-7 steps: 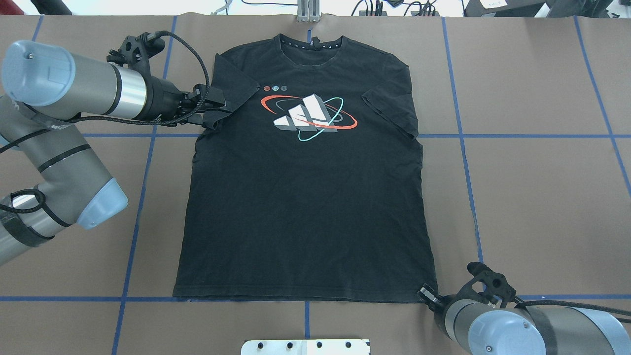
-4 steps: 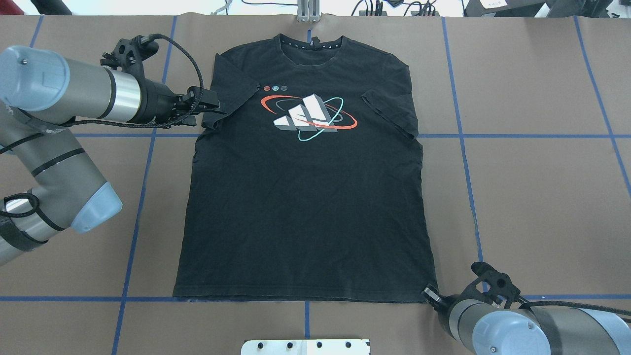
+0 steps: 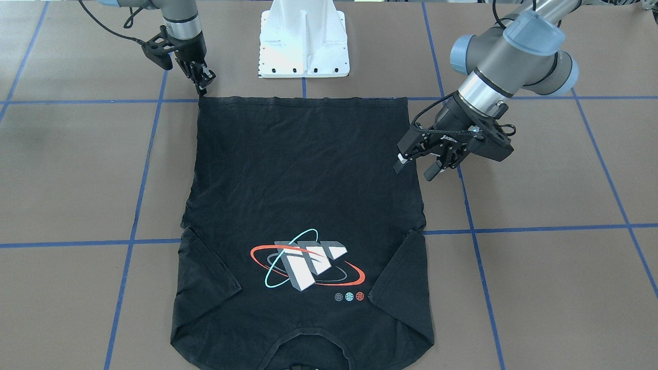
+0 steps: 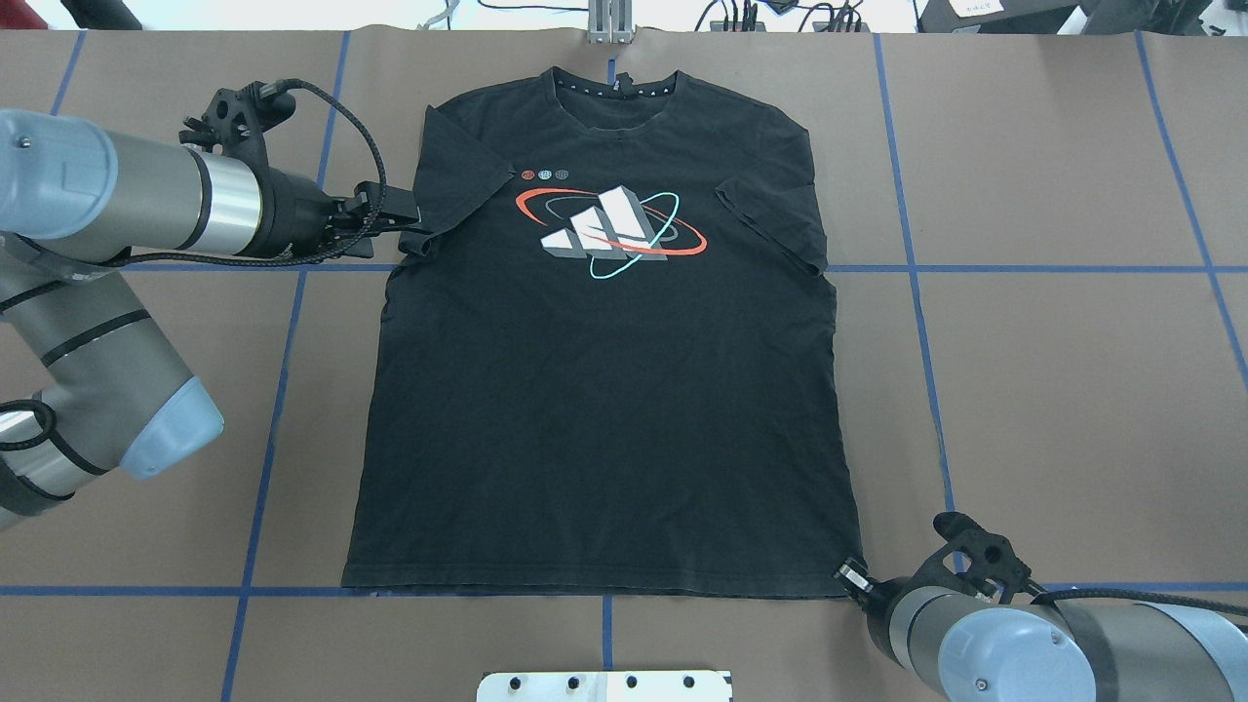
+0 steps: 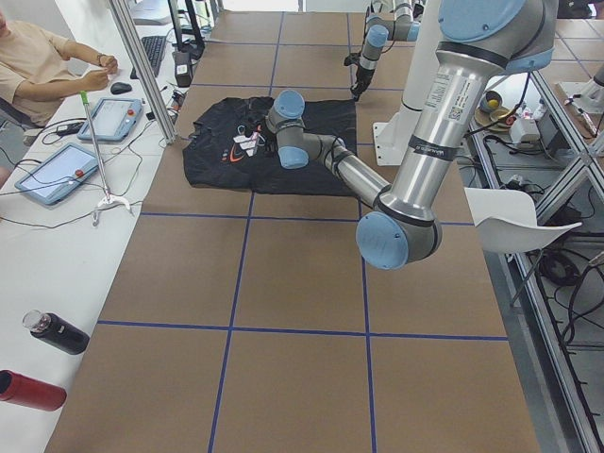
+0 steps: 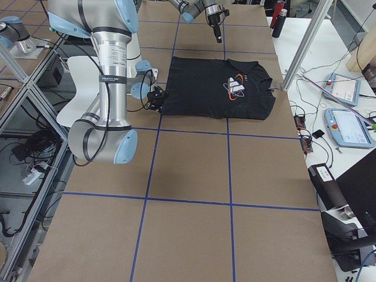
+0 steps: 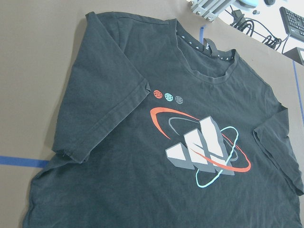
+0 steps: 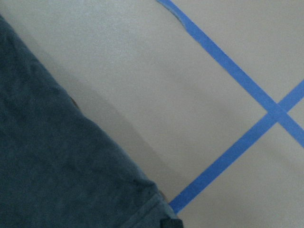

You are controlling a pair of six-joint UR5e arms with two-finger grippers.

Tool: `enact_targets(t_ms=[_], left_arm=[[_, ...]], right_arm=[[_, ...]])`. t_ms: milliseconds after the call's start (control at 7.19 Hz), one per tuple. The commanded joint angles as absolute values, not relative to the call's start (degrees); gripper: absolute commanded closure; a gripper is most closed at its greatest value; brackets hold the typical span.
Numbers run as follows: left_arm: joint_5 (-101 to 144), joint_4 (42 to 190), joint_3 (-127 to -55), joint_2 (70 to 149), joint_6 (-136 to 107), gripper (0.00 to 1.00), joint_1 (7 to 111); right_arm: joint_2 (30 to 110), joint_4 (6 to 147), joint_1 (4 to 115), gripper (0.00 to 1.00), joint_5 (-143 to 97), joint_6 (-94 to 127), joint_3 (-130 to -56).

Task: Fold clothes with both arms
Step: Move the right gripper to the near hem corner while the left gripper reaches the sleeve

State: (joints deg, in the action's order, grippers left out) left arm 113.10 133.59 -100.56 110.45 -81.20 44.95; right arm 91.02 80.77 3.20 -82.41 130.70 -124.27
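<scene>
The right tool is set at the near hem corner of the black T-shirt, spread flat on the tabletop; it is closed. Farther off, the left tool is held open beside 1 sleeve.

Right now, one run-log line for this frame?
black short-sleeved T-shirt flat, logo up | left hand open, near sleeve | right hand at hem corner, closed
</scene>
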Motion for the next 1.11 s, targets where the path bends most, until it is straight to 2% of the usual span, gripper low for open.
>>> enact_targets(t_ms=[0, 139, 278, 417, 557, 696, 974], left_arm=[[113.0, 133.2, -101.9, 110.2, -85.9, 0.01, 42.8], [110.9, 129.7, -105.1, 108.7, -91.9, 0.01, 38.9], [98.6, 118.8, -112.0, 105.2, -95.3, 0.01, 29.5], [94.3, 110.1, -119.1, 102.6, -97.5, 0.01, 24.7], [94.1, 109.3, -125.6, 94.2, -98.3, 0.01, 22.3], [93.4, 109.7, -126.7, 91.2, -103.5, 0.01, 19.6], [91.0, 112.8, -125.2, 87.6, -107.2, 0.07, 12.8]], right_arm=[[91.2, 80.8, 4.9, 1.0, -85.4, 130.4, -126.4], [91.4, 80.8, 5.2, 1.0, -85.9, 130.4, -126.8], [91.8, 80.8, 5.2, 1.0, -86.6, 130.5, -127.6], [92.3, 80.8, 5.1, 1.0, -86.8, 130.8, -128.5], [92.8, 80.8, 5.2, 1.0, -87.5, 130.8, -129.0], [93.0, 80.7, 6.8, 1.0, -90.8, 130.3, -129.0], [93.3, 80.5, 8.3, 1.0, -94.6, 130.0, -128.6]])
